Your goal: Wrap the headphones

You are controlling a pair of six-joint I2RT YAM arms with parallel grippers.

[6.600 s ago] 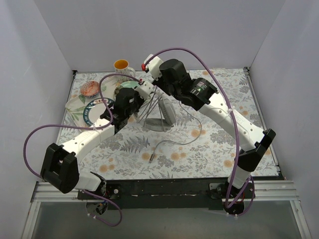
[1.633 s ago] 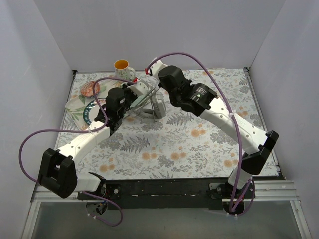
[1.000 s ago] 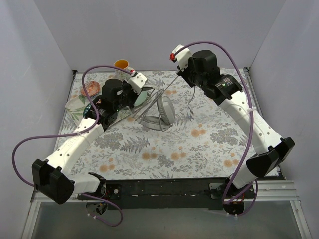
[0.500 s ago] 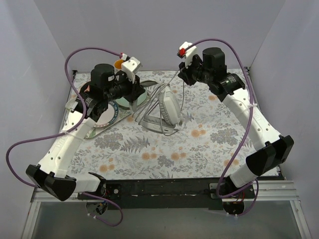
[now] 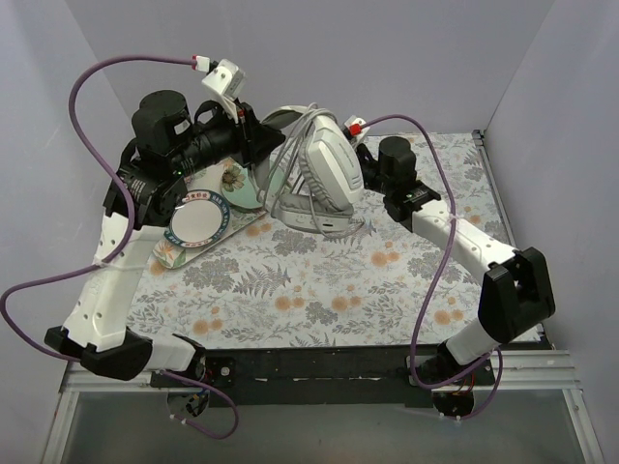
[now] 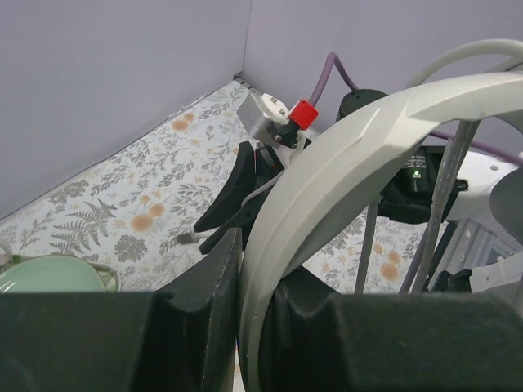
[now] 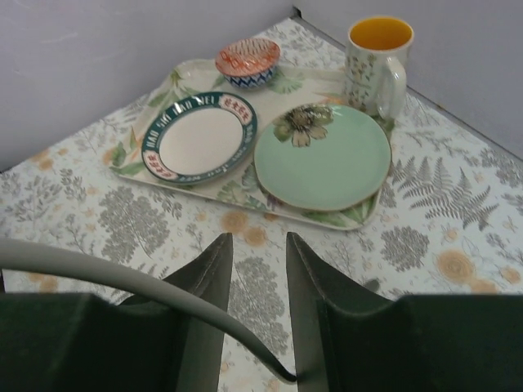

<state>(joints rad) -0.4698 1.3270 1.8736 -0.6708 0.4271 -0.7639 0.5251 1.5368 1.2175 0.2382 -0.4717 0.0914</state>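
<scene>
The light grey headphones (image 5: pixel 329 172) hang in the air over the back of the table. My left gripper (image 5: pixel 263 145) is shut on their curved headband (image 6: pixel 327 184), which sits clamped between the black fingers (image 6: pixel 216 278). The thin grey cord (image 5: pixel 282 184) loops around the headband and earcups. My right gripper (image 5: pixel 370 158) sits close behind the earcup, partly hidden by it. In the right wrist view its jaws (image 7: pixel 260 241) stand a little apart. The cord (image 7: pixel 122 278) crosses the left finger and dips into the gap. I cannot see the jack plug.
A floral tray (image 7: pixel 359 216) at the back left holds a white plate (image 7: pixel 200 135), a green plate (image 7: pixel 327 155), a red bowl (image 7: pixel 248 61) and a yellow-lined mug (image 7: pixel 377 57). The tray (image 5: pixel 208 246) lies under my left arm. Purple robot cables arch overhead.
My left arm has lifted the headphones off the table and raised them high. My right gripper has come down from the back toward the earcup, and the cord between them is no longer stretched out.
</scene>
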